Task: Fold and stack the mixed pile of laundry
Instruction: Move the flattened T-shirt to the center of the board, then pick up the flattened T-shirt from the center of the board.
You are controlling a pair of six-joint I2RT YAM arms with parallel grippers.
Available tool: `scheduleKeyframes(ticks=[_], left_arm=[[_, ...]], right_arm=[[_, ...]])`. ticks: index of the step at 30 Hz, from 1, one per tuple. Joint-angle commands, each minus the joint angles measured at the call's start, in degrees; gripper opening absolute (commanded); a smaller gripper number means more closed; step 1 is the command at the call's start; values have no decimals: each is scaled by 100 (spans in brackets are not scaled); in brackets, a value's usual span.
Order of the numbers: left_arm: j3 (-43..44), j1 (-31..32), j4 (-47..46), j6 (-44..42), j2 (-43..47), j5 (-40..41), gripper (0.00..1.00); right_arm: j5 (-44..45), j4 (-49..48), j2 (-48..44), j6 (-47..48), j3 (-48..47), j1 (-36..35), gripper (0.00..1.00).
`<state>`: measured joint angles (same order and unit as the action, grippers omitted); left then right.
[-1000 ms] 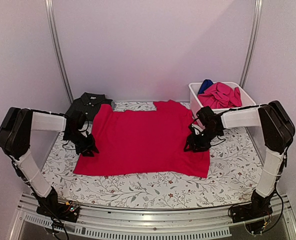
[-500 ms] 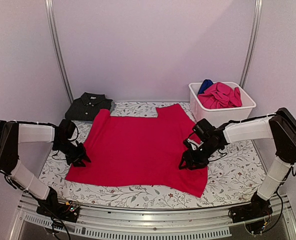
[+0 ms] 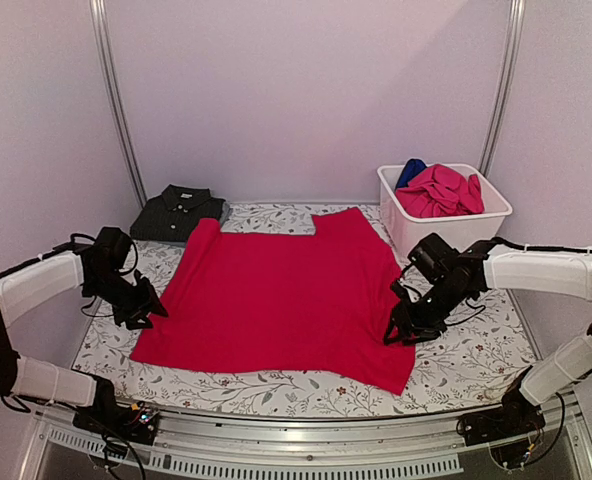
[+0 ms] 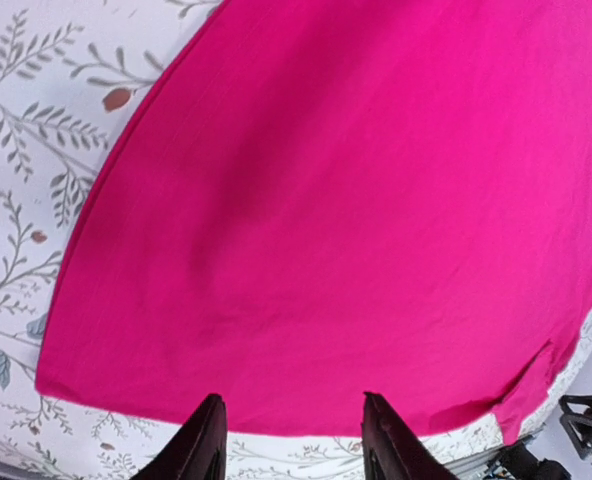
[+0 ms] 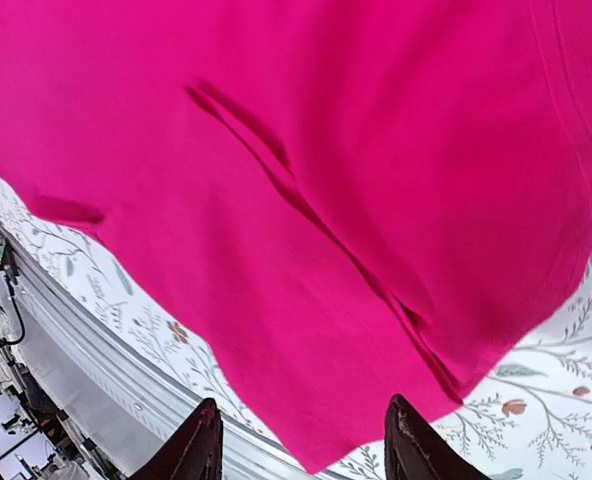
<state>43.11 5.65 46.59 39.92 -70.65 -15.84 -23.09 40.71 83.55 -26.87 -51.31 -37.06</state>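
Top external: red tee (image 3: 276, 300) lies spread flat on the floral cloth (image 3: 276, 388) mid-table, w/ left gripper (image 3: 141, 312) just at its left edge and right gripper (image 3: 405, 330) at its right edge, so I read it as laid out ready for folding. Both wrist cams show fingers parted w/ nothing btwn them, only tee beneath, so neither holds anything. Charcoal polo (image 3: 179, 212) sits folded at far-left corner, prob the stack base; pink garment (image 3: 441, 190) & blue one (image 3: 411, 170) lie in the white tub (image 3: 446, 230).

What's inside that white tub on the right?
The white tub holds a bunched magenta-pink garment, with a blue garment poking up behind it. Anything underneath them is covered.
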Motion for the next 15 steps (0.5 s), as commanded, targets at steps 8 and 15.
scheduleKeyframes(ticks=[8,15], left_arm=[[-512,-270,727,591,641,103,46],[-610,-360,646,604,682,85,46]], right_arm=[[184,77,-311,-721,858,22,54],[299,-190,20,-711,728,28,45]])
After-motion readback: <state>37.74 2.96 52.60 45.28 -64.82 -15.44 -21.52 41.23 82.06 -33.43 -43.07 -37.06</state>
